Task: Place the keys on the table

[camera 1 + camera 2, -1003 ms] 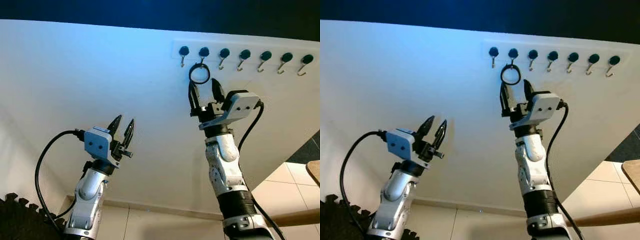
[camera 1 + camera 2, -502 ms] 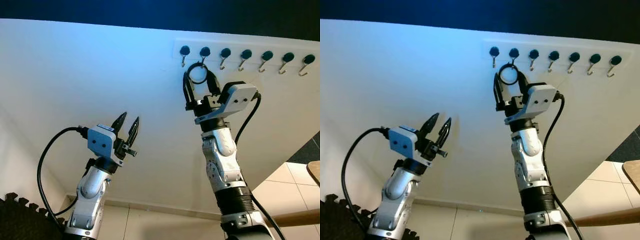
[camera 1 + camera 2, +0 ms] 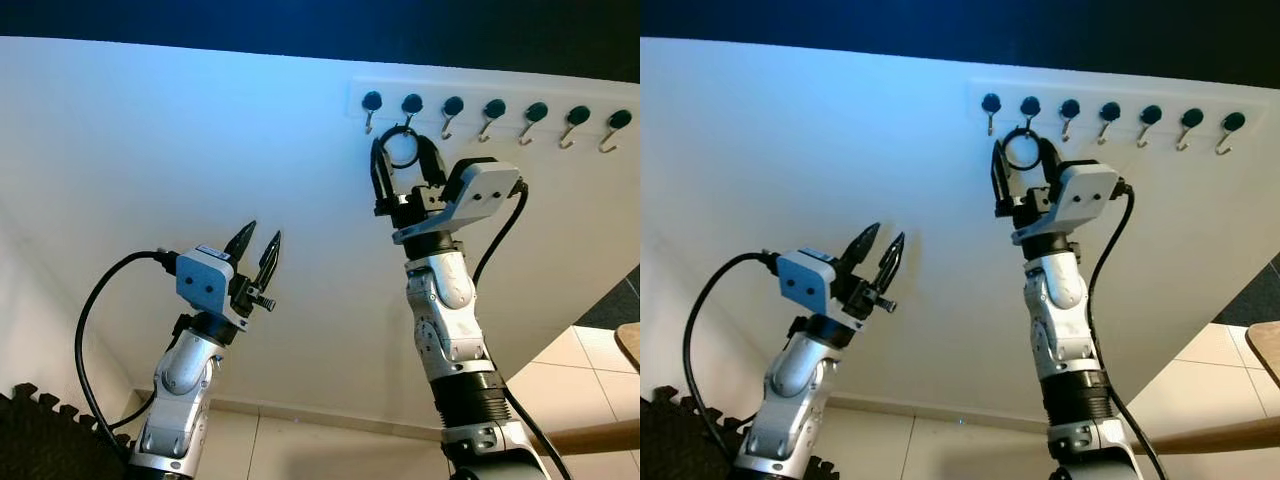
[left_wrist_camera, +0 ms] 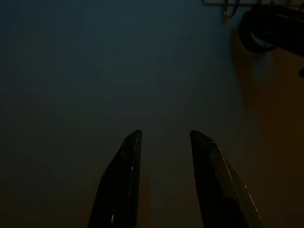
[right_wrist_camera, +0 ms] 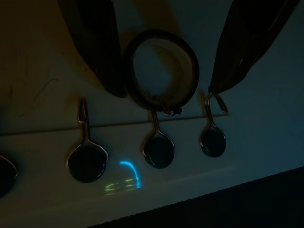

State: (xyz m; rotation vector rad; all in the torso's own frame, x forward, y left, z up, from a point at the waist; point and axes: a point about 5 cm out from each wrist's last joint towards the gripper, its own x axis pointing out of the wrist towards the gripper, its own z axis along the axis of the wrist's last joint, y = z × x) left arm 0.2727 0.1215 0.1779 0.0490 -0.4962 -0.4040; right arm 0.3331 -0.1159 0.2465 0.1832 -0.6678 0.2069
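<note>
A dark key ring point(image 3: 404, 147) hangs on the second hook from the left of a white hook rail point(image 3: 590, 112) high on the wall. My right gripper point(image 3: 406, 165) is raised to it and stands open, one black finger on each side of the ring point(image 5: 161, 71). In the right wrist view the ring sits between the fingers point(image 5: 95, 47), hooked on its peg point(image 5: 158, 151). No keys can be made out on the ring. My left gripper point(image 3: 259, 250) is lower and to the left, open, holding nothing, pointing at bare wall.
The rail carries several dark-capped hooks point(image 3: 535, 112), the others bare. A white wall point(image 3: 200, 150) faces me, with tiled floor point(image 3: 580, 370) at lower right, a wooden edge point(image 3: 630, 345) at far right, and a dark foam mat point(image 3: 40, 440) at lower left.
My right gripper has risen from just below the ring until its fingers straddle it. The left gripper lifted slightly. The ring still hangs on its hook.
</note>
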